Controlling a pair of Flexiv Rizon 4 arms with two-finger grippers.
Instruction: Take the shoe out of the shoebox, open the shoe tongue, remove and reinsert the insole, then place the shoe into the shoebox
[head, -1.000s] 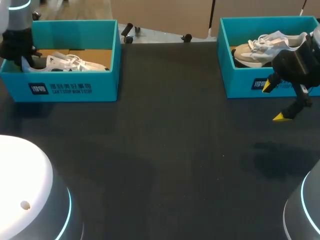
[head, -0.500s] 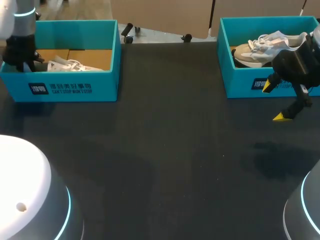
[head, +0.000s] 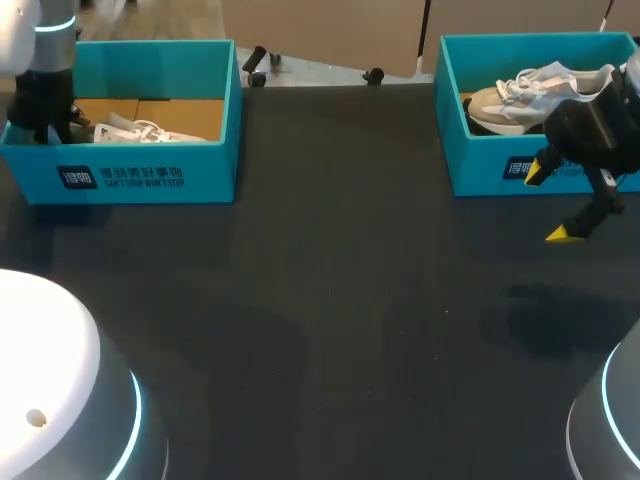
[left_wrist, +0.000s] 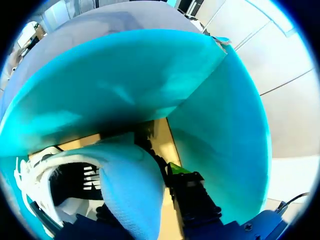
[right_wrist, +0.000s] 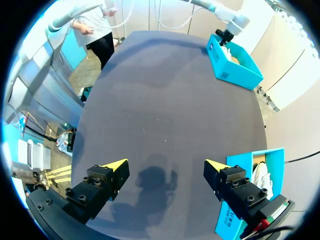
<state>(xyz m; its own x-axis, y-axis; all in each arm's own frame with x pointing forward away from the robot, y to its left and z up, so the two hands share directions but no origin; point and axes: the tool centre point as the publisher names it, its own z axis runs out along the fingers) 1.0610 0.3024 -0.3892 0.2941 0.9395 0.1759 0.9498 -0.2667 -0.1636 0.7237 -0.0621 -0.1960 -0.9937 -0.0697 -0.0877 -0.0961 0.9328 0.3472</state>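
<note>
The white shoe (head: 140, 130) lies in the left box (head: 150, 175), a teal box with a brown floor at the far left of the tabletop (head: 330, 300). The shoe lies along the box near its front wall, laces showing above the rim. The left arm comes down into the left end of this box, so the left claw (head: 42, 118) is inside it at the shoe's end. In the left wrist view, pale mesh from the shoe (left_wrist: 115, 175) sits right up against the claw, with the shoe's dark opening beside it and the box's teal walls meeting in a corner ahead. The shoe covers so much of the claw that I cannot tell whether it is gripping the shoe, but it is nearly closed.

Well apart, at the far right of the tabletop, a second teal box (head: 480, 165) holds a beige shoe (head: 510, 95) with white laces. The right claw (head: 549, 203) hangs just in front of this box, above the dark tabletop. It is spread wide and holds nothing, and its shadow falls on the tabletop below. In the right wrist view only bare tabletop lies between its two yellow tips, with the right box beside it and the left box far across.
</note>
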